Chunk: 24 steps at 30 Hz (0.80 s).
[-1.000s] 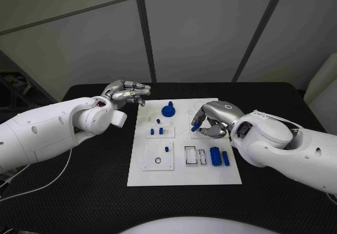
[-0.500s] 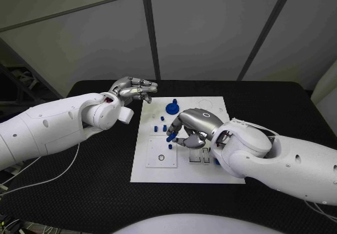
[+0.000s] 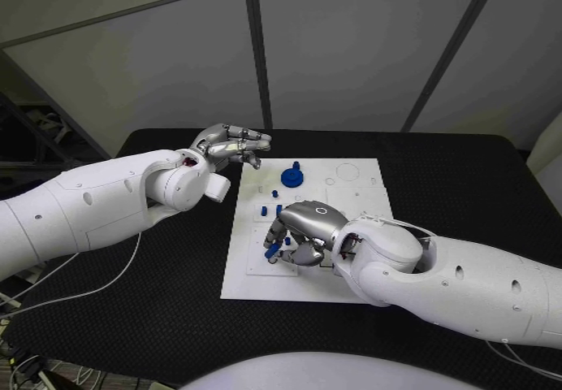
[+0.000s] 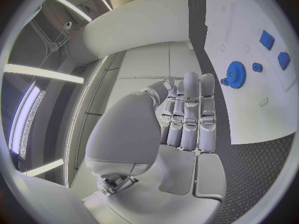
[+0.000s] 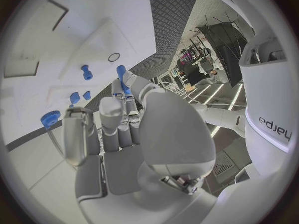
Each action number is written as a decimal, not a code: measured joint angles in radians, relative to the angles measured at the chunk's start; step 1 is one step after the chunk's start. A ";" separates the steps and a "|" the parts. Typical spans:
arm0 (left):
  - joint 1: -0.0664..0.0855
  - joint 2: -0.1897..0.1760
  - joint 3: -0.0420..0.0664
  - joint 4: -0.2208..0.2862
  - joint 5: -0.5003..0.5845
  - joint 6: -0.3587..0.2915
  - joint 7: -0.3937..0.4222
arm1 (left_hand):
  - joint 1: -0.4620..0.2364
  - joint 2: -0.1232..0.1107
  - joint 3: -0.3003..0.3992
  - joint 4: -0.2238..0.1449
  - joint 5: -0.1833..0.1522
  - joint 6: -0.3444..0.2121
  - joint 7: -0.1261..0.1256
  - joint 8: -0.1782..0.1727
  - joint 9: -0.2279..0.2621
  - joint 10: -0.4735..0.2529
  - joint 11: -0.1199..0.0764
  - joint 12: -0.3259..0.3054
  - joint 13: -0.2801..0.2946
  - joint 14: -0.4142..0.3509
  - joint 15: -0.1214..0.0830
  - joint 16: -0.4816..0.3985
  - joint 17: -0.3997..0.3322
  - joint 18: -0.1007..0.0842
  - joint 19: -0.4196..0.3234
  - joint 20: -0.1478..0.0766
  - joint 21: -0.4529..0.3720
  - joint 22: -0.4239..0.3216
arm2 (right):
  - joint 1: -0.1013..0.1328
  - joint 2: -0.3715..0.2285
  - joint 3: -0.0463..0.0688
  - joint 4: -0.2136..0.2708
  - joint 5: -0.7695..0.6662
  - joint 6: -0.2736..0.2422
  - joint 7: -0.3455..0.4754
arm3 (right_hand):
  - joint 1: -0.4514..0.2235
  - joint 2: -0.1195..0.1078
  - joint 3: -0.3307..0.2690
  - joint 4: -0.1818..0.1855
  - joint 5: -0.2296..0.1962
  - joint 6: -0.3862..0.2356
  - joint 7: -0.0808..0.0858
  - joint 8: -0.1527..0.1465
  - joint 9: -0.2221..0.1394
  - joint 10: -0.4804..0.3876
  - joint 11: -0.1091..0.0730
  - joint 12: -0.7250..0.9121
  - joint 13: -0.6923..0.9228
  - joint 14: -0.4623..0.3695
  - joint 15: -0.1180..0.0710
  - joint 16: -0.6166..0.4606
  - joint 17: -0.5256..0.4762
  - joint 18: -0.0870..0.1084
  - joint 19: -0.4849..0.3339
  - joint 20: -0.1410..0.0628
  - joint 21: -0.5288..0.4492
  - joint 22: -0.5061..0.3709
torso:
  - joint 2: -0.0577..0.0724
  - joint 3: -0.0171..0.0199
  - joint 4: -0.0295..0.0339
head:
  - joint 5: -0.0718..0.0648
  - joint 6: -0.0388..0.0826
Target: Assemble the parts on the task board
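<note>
The white task board (image 3: 357, 188) lies in the middle of the black table. My right hand (image 3: 302, 233) hovers over the board's near left part and pinches a small blue peg (image 3: 273, 250) between thumb and finger; the right wrist view shows the peg (image 5: 121, 73) at the fingertips. Below it are a raised plate with a ring hole (image 5: 114, 57) and a standing blue peg (image 5: 86, 72). A blue gear (image 3: 293, 175) stands at the board's far side, with small blue pieces (image 3: 272, 210) near it. My left hand (image 3: 235, 145) hangs beside the board's far left corner, fingers curled in, holding nothing.
My right forearm (image 3: 445, 276) covers the board's near right part. The left wrist view shows the gear (image 4: 235, 74) and four more blue pieces (image 4: 266, 39) on the board. Black table (image 3: 456, 179) surrounds the board on all sides.
My right hand has carried the blue peg from the board's middle right across to its near left part. The left hand has kept its place.
</note>
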 measured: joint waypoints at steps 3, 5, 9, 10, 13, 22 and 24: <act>0.000 0.000 0.000 0.000 0.000 0.001 0.000 | 0.000 0.000 0.000 0.000 0.000 0.000 0.000 0.000 0.000 0.000 0.000 0.000 0.000 0.000 0.000 0.000 0.000 0.000 0.000 0.000 0.000 0.000 | -0.002 0.005 -0.001 -0.008 -0.003 0.010 0.000 | 0.000 0.000 0.000 0.000 0.000 0.000 0.000 0.000 0.000 0.000 0.000 0.000 0.000 0.000 0.000 0.000 0.000 0.000 0.000 0.000 0.000 0.000 | 0.000 0.0002 0.0000 | 0.001 -0.001; 0.000 0.000 0.000 -0.001 0.000 0.001 0.000 | 0.000 0.000 0.000 0.000 0.000 0.000 0.000 0.000 0.000 0.000 0.000 0.000 0.000 0.000 0.000 0.000 0.000 0.000 0.000 0.000 0.000 0.000 | -0.002 0.008 -0.002 -0.012 -0.006 0.018 0.000 | 0.000 0.000 0.000 0.000 0.000 0.000 0.000 0.000 0.000 0.000 0.000 0.000 0.000 0.000 0.000 0.000 0.000 0.000 0.000 0.000 0.000 0.000 | 0.000 0.0003 0.0000 | 0.002 -0.002; 0.000 0.000 0.000 -0.001 0.000 0.002 -0.001 | 0.000 0.000 0.000 0.000 0.000 0.000 0.000 0.000 0.000 0.000 0.000 0.000 0.000 0.000 0.000 0.000 0.000 0.000 0.000 0.000 0.000 0.000 | -0.003 0.010 -0.002 -0.016 -0.013 0.035 -0.002 | 0.000 0.000 0.000 0.000 0.000 0.000 0.000 -0.001 0.000 0.000 0.000 0.000 0.000 0.000 0.000 0.000 0.000 0.000 0.000 0.000 0.000 0.000 | 0.000 0.0004 0.0000 | 0.004 -0.004; 0.000 0.000 0.000 -0.001 0.000 0.002 -0.001 | 0.000 0.000 0.000 0.000 0.000 0.000 0.000 0.000 0.000 0.000 0.000 0.000 0.000 0.000 0.000 0.000 0.000 0.000 0.000 0.000 0.000 0.000 | -0.003 0.010 -0.002 -0.016 -0.015 0.038 -0.003 | 0.000 0.000 0.000 0.000 0.000 -0.001 0.000 -0.001 0.000 0.000 0.000 0.000 0.000 0.000 0.000 0.000 0.000 0.000 0.000 0.000 0.000 0.000 | 0.000 0.0005 0.0000 | 0.004 -0.005; 0.000 0.000 0.000 -0.001 0.000 0.003 -0.002 | 0.000 0.000 0.000 0.000 0.000 0.000 0.000 0.000 0.000 0.000 0.000 0.000 0.000 0.000 0.000 0.000 0.000 0.000 0.000 0.000 0.000 0.000 | -0.004 0.010 -0.002 -0.018 -0.021 0.048 -0.007 | 0.000 0.000 0.000 0.000 0.000 -0.001 -0.001 -0.003 0.000 0.000 0.000 0.000 0.000 0.000 0.000 0.000 0.000 0.000 0.000 0.000 0.000 0.000 | 0.000 0.0008 -0.0001 | 0.005 -0.006; 0.000 -0.001 0.000 -0.003 0.000 0.004 -0.004 | 0.000 0.000 0.000 0.000 0.000 0.000 0.000 0.000 0.000 0.000 0.000 0.000 0.001 0.000 0.000 0.000 0.000 0.000 0.000 0.000 -0.004 0.000 | -0.004 0.010 -0.002 -0.015 -0.043 0.070 -0.027 | -0.002 0.002 0.000 0.000 0.000 -0.003 0.000 -0.005 0.001 0.000 0.000 0.000 -0.001 0.000 0.000 0.000 0.000 0.000 0.000 0.000 0.000 0.000 | 0.000 0.0006 0.0000 | 0.005 -0.008; 0.000 -0.001 0.000 -0.003 0.000 0.005 -0.004 | 0.000 0.000 0.000 0.000 0.000 0.000 0.000 0.000 0.000 0.000 0.000 0.000 0.001 0.000 0.000 0.000 0.000 0.000 0.000 0.000 -0.004 -0.001 | -0.004 0.011 -0.002 -0.014 -0.052 0.072 -0.032 | -0.003 0.003 0.000 0.000 0.000 -0.004 0.000 -0.003 0.001 0.000 0.000 -0.004 0.000 0.000 0.000 0.000 0.000 0.000 0.000 0.000 0.000 0.000 | 0.000 0.0005 0.0000 | 0.005 -0.008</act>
